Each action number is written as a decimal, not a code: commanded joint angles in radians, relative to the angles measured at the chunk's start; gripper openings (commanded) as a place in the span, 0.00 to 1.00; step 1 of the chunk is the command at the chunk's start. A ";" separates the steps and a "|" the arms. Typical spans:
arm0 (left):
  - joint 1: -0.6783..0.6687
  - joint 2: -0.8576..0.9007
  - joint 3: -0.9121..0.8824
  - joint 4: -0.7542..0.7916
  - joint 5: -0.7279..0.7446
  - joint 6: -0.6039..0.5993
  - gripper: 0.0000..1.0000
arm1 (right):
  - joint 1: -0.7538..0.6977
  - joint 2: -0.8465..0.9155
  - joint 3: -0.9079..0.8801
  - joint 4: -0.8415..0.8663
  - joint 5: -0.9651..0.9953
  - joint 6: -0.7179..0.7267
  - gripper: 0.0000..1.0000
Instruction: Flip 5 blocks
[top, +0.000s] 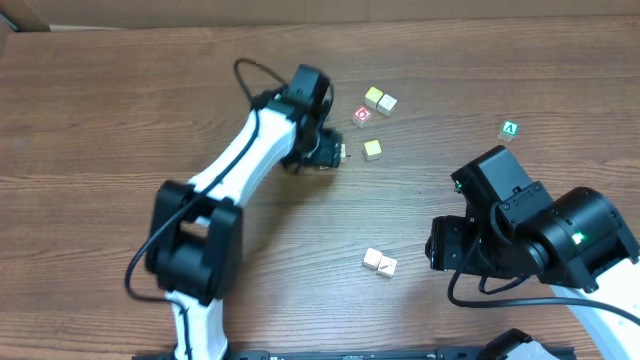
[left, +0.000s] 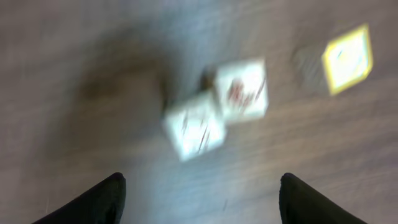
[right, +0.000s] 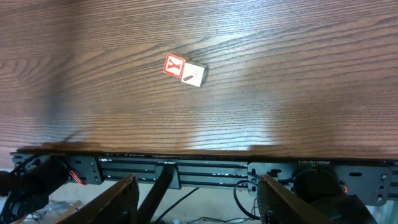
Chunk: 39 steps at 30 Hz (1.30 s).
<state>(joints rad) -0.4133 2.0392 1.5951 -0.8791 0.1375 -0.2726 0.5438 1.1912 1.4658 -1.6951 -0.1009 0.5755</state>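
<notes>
A red "Y" is read on the white, red-bordered top face of one block (right: 175, 65); a small dark oblong mark is printed on the pale block (right: 195, 74) that touches it. Both lie on the wooden table (right: 298, 93), ahead of the right gripper (right: 198, 178), slightly left of its centre line and well apart from its fingertips. The jaws of the right gripper are set moderately wide; nothing is held and nothing is touched.

Ahead of the left gripper (left: 202, 180), the near whitish block (left: 194, 126) and the far whitish block (left: 242, 90) are seen touching at one corner. Dark strokes show on the near one and reddish print on the far one; the view is blurred, so neither marking can be read. A yellow-bordered cube (left: 348, 59) lies further ahead and to the right. The jaws of the left gripper stand wide apart; nothing lies between the fingers and no contact is made.

From overhead, a white "A" is read on the green cube (top: 510, 129), which lies well apart from both grippers.
</notes>
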 joint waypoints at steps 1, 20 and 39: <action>-0.019 0.132 0.183 -0.077 0.000 0.016 0.71 | 0.001 -0.013 -0.002 0.001 -0.006 0.000 0.63; -0.021 0.230 0.242 -0.084 0.004 -0.127 0.73 | 0.001 -0.013 -0.002 0.001 -0.007 0.000 0.65; -0.065 0.230 0.240 -0.150 -0.082 -0.426 0.50 | 0.001 -0.013 -0.002 0.001 -0.011 -0.027 0.66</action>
<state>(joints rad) -0.4820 2.2501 1.8130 -1.0252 0.0834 -0.6586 0.5438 1.1912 1.4658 -1.6951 -0.1051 0.5694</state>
